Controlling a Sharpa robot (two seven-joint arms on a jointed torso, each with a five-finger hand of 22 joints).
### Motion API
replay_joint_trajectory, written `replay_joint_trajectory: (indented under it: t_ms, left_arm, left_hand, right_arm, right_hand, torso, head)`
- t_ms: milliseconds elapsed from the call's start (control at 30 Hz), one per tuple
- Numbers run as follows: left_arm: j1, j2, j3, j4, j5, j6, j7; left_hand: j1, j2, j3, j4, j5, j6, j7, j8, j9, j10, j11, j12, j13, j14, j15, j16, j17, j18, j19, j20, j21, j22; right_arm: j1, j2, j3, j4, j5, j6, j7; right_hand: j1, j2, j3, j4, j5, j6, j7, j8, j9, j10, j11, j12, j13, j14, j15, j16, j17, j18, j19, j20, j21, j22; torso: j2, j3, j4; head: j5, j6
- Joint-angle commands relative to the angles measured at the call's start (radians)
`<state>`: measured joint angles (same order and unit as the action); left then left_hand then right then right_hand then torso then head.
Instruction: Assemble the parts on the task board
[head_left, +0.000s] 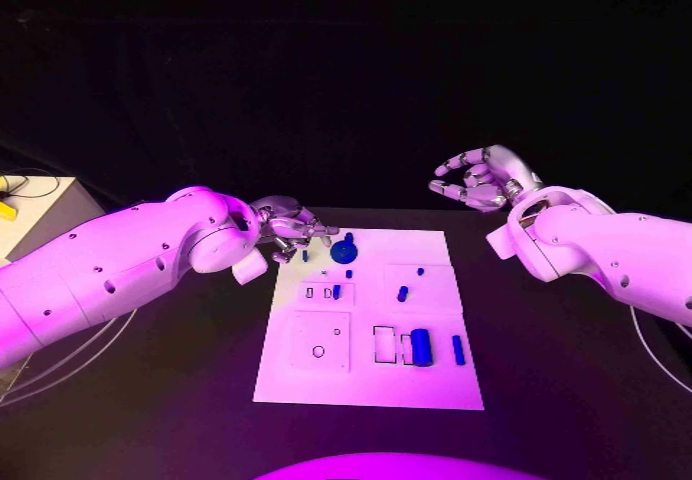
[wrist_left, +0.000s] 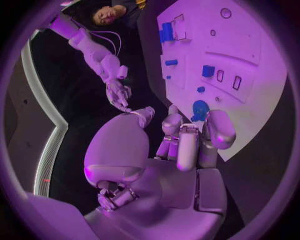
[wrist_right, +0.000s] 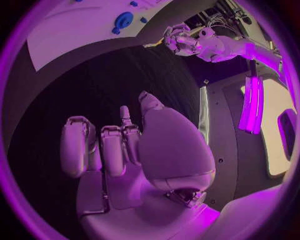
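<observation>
The white task board (head_left: 368, 385) lay mid-table (head_left: 577, 400), bearing no readable writing. Blue parts (head_left: 420, 346) sat on it. Left hand (head_left: 293, 228) hovered at its far corner, fingers curled, empty; right hand (head_left: 483, 178) hung off-board, likewise.

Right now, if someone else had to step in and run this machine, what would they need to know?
Left robot hand: holds nothing, fingers curled, hovering at the far left corner of the white board.
Right robot hand: holds nothing, fingers loosely curled, raised beyond the board's far right corner.
Parts: a round blue piece sits near the left hand; a bigger blue block and slim blue bar lie toward the near right; smaller blue bits lie mid-board.
Done: cannot tell. Left: picking up and fitting the pieces.
</observation>
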<state>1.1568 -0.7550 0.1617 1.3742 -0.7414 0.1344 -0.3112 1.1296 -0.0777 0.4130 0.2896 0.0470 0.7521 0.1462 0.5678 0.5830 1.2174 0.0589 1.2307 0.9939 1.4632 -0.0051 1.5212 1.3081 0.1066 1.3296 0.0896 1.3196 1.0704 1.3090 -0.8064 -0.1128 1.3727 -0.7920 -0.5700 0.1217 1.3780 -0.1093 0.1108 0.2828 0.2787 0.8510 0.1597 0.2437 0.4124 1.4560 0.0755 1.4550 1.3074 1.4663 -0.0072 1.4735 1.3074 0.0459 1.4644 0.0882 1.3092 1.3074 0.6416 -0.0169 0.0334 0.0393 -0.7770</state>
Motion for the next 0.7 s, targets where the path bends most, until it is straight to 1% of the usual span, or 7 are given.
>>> replay_joint_trajectory:
  t_ms: [33, 200, 267, 300, 400, 567, 700]
  left_arm:
    - [0.039, 0.021, -0.030, -0.015, -0.128, 0.172, -0.132]
    - [0.086, 0.059, -0.084, -0.047, -0.143, 0.254, -0.169]
    - [0.100, 0.075, -0.101, -0.062, -0.148, 0.276, -0.177]
    - [0.104, 0.080, -0.108, -0.066, -0.149, 0.280, -0.179]
    - [0.124, 0.103, -0.140, -0.084, -0.159, 0.269, -0.184]
    - [0.139, 0.135, -0.180, -0.105, -0.177, 0.247, -0.187]
    - [0.143, 0.157, -0.197, -0.122, -0.178, 0.262, -0.191]
  left_hand:
    - [-0.036, -0.007, 0.005, 0.002, 0.002, -0.003, -0.010, 0.012, 0.010, 0.002, -0.001, 0.000, -0.006, 0.076, -0.005, 0.001, 0.185, -0.011, 0.006, 0.001, 0.008, 0.008]
    - [-0.066, -0.017, -0.002, 0.001, 0.002, -0.019, -0.008, 0.016, 0.018, -0.019, 0.000, -0.014, -0.028, 0.069, -0.003, -0.009, 0.170, -0.009, -0.003, 0.001, 0.003, -0.003]
    - [-0.095, -0.028, -0.019, 0.002, 0.002, -0.046, 0.001, 0.014, 0.025, -0.076, 0.008, -0.056, -0.088, 0.050, 0.005, -0.034, 0.133, 0.002, -0.039, 0.004, -0.028, -0.059]
    - [-0.101, -0.032, -0.026, 0.002, 0.002, -0.050, 0.001, 0.016, 0.027, -0.087, 0.010, -0.064, -0.099, 0.046, 0.006, -0.039, 0.127, 0.003, -0.045, 0.005, -0.034, -0.068]
    - [-0.118, -0.036, -0.042, 0.003, 0.002, -0.057, 0.003, 0.022, 0.034, -0.091, 0.012, -0.062, -0.097, 0.048, 0.008, -0.035, 0.135, 0.002, -0.045, 0.008, -0.031, -0.062]
    - [-0.121, -0.020, -0.053, 0.001, 0.003, -0.037, -0.009, 0.055, 0.060, -0.042, 0.001, -0.021, -0.044, 0.074, -0.001, 0.000, 0.185, -0.011, -0.001, 0.005, 0.013, 0.015]
    - [-0.127, -0.011, -0.053, 0.003, 0.003, -0.032, -0.012, 0.066, 0.070, -0.037, -0.002, -0.018, -0.042, 0.075, -0.004, 0.002, 0.187, -0.012, 0.001, 0.003, 0.016, 0.019]
  right_arm:
    - [0.008, -0.003, 0.000, -0.022, 0.106, 0.042, 0.035]
    - [0.015, -0.003, 0.000, -0.055, 0.118, 0.050, 0.029]
    - [0.016, -0.002, 0.000, -0.069, 0.119, 0.053, 0.027]
    - [0.016, -0.002, 0.000, -0.073, 0.120, 0.053, 0.026]
    - [0.017, -0.001, 0.000, -0.094, 0.121, 0.055, 0.024]
    - [0.017, 0.001, 0.000, -0.112, 0.116, 0.059, 0.020]
    - [0.017, 0.005, 0.000, -0.119, 0.101, 0.063, 0.017]
  right_hand:
    - [-0.002, -0.012, 0.008, 0.001, 0.008, -0.008, 0.000, -0.002, -0.002, -0.010, -0.001, -0.007, 0.150, 0.062, 0.002, -0.006, 0.095, 0.017, 0.003, 0.007, -0.009, 0.047]
    - [-0.002, -0.012, 0.009, 0.001, 0.011, -0.009, 0.001, -0.002, -0.002, -0.010, -0.001, -0.007, 0.149, 0.061, 0.003, -0.007, 0.093, 0.017, 0.002, 0.007, -0.011, 0.046]
    - [-0.002, -0.013, 0.009, 0.000, 0.011, -0.010, 0.001, -0.002, -0.002, -0.011, -0.001, -0.008, 0.149, 0.061, 0.003, -0.007, 0.092, 0.018, 0.001, 0.007, -0.013, 0.044]
    - [-0.002, -0.014, 0.010, 0.000, 0.013, -0.011, 0.001, -0.002, -0.002, -0.013, 0.000, -0.009, 0.148, 0.061, 0.003, -0.008, 0.092, 0.018, 0.000, 0.007, -0.016, 0.042]
    - [-0.002, -0.014, 0.010, 0.000, 0.013, -0.011, 0.001, -0.002, -0.002, -0.013, 0.000, -0.009, 0.148, 0.061, 0.003, -0.008, 0.092, 0.018, 0.000, 0.007, -0.016, 0.042]
    - [-0.001, -0.018, 0.014, -0.001, 0.024, -0.016, 0.002, -0.003, -0.003, -0.013, 0.001, -0.010, 0.147, 0.060, 0.003, -0.009, 0.091, 0.019, -0.001, 0.007, -0.020, 0.039]
    - [-0.001, -0.018, 0.014, -0.001, 0.024, -0.016, 0.002, -0.003, -0.003, -0.013, 0.001, -0.010, 0.147, 0.060, 0.003, -0.009, 0.091, 0.019, -0.001, 0.007, -0.020, 0.039]
  torso:
    - [-0.007, 0.0099, 0.0003]
    - [-0.011, 0.0159, 0.0000]
    - [-0.012, 0.0160, 0.0010]
    - [-0.013, 0.0157, 0.0023]
    - [-0.016, 0.0167, 0.0059]
    - [-0.018, 0.0201, 0.0084]
    - [-0.019, 0.0190, 0.0083]
  head:
    - [0.005, -0.004]
    - [0.007, -0.010]
    - [0.005, -0.013]
    - [0.003, -0.014]
    - [0.002, -0.022]
    - [0.004, -0.027]
    - [0.007, -0.032]
